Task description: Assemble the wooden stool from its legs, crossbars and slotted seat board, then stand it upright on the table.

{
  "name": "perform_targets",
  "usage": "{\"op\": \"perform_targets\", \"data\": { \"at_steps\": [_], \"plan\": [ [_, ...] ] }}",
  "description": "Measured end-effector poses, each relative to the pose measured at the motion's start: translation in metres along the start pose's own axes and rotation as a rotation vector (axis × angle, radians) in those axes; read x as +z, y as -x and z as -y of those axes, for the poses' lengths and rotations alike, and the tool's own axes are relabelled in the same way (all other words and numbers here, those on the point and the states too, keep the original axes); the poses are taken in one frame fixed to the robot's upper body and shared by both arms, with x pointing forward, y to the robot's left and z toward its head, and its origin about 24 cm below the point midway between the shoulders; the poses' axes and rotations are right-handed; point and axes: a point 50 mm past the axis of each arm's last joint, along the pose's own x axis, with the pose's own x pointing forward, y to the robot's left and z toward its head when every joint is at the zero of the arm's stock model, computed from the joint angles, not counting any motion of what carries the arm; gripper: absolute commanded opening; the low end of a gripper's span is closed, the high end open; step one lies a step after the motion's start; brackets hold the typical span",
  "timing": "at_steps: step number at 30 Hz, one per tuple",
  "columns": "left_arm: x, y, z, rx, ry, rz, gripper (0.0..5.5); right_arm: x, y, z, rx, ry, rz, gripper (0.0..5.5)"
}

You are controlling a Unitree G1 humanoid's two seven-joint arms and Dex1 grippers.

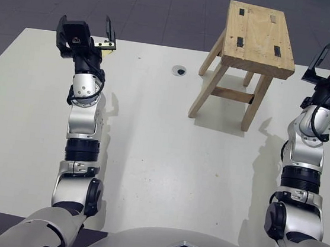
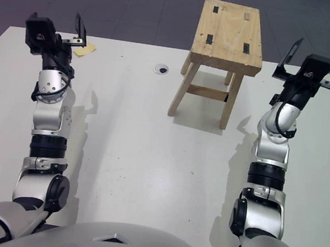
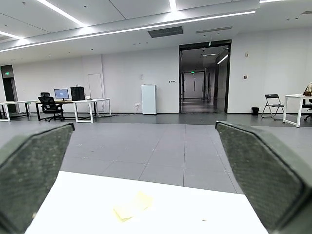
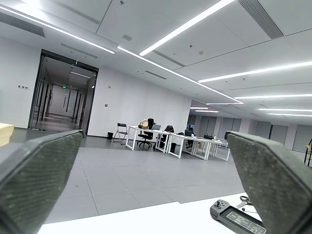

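The wooden stool (image 1: pixel 251 50) stands upright near the table's far edge, right of centre, its slotted seat board (image 2: pixel 228 35) on top and legs and crossbars (image 2: pixel 207 92) fitted beneath. My left gripper (image 1: pixel 93 32) is raised over the far left of the table, open and holding nothing; its grey pads (image 3: pixel 34 170) frame the table edge. My right gripper (image 2: pixel 315 60) is raised to the right of the stool, open and apart from it, with nothing between its pads (image 4: pixel 273 180).
A yellow paper scrap (image 3: pixel 132 207) lies on the white table (image 1: pixel 149 157) just beyond my left gripper. A round cable hole (image 1: pixel 179 71) sits left of the stool. A black remote-like device (image 4: pixel 239 217) rests at the far right edge. Dark floor lies beyond the table.
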Motion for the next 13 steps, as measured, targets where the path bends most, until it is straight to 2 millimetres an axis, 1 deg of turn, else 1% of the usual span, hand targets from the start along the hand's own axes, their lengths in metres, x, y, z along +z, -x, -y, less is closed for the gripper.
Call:
{"op": "perform_targets", "data": {
  "at_steps": [13],
  "plan": [
    [-0.0062,0.0008,0.0015,-0.004,-0.003,-0.023,5.4,-0.0003,0.0001,-0.0036,0.014,0.004,-0.006,5.38]
  ]
}}
